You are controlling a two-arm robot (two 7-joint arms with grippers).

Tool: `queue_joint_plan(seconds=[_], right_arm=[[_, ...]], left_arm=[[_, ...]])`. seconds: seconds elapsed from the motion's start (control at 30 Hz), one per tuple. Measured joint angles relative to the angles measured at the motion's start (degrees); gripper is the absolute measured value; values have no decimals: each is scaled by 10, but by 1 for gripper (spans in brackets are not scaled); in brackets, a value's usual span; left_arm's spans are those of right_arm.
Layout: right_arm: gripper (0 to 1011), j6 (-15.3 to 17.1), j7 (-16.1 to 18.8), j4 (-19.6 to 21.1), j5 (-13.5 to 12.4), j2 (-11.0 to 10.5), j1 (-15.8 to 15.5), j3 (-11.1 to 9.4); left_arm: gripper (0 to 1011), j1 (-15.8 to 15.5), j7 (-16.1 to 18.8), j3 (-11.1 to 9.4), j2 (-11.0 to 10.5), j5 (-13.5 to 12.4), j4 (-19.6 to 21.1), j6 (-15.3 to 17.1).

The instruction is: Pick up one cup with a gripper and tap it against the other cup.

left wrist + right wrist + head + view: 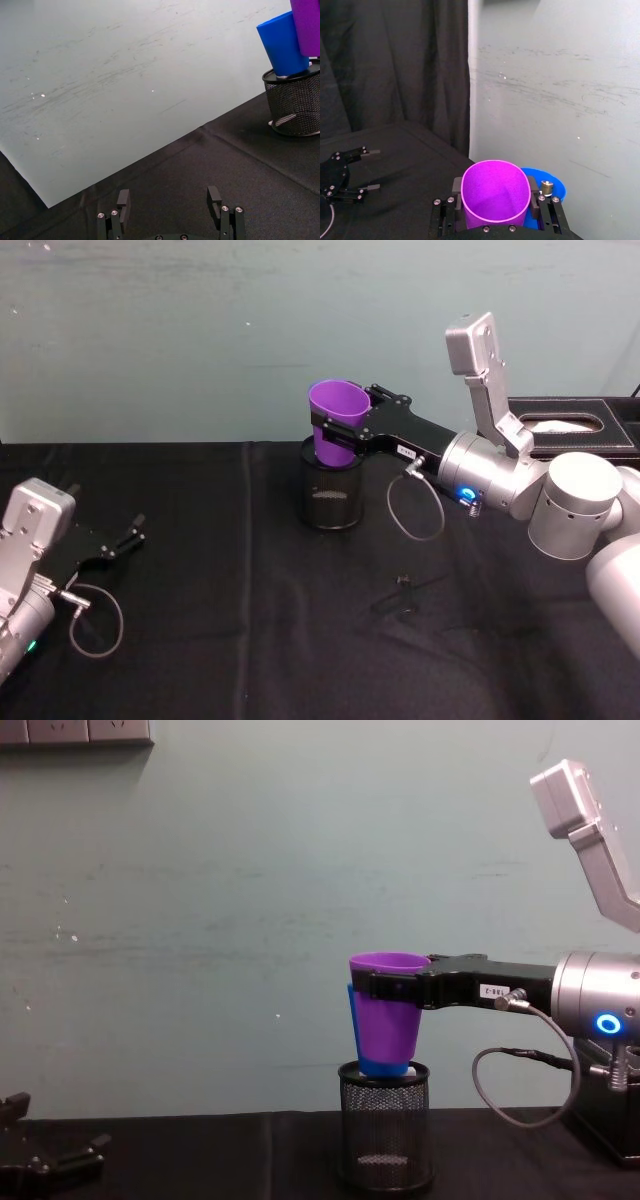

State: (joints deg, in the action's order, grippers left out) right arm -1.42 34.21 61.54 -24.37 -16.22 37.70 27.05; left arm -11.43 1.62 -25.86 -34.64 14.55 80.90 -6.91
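The left gripper (128, 538) hovers over the black tablecloth (220, 640) at far left, fingers spread. At centre the purple cup (388, 1012), pinched by the right gripper (372, 986), hangs over a wire-mesh pen holder (385, 1141), against the blue cup (283, 44) standing on it. The gripper's white label (494, 990) is unreadable
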Motion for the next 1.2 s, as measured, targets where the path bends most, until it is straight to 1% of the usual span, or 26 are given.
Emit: queue_joint_plan(seconds=[1.2], right_arm=[[739,0,0,0,0,0,0,0]], left_arm=[[1000,0,0,0,0,0,0,0]])
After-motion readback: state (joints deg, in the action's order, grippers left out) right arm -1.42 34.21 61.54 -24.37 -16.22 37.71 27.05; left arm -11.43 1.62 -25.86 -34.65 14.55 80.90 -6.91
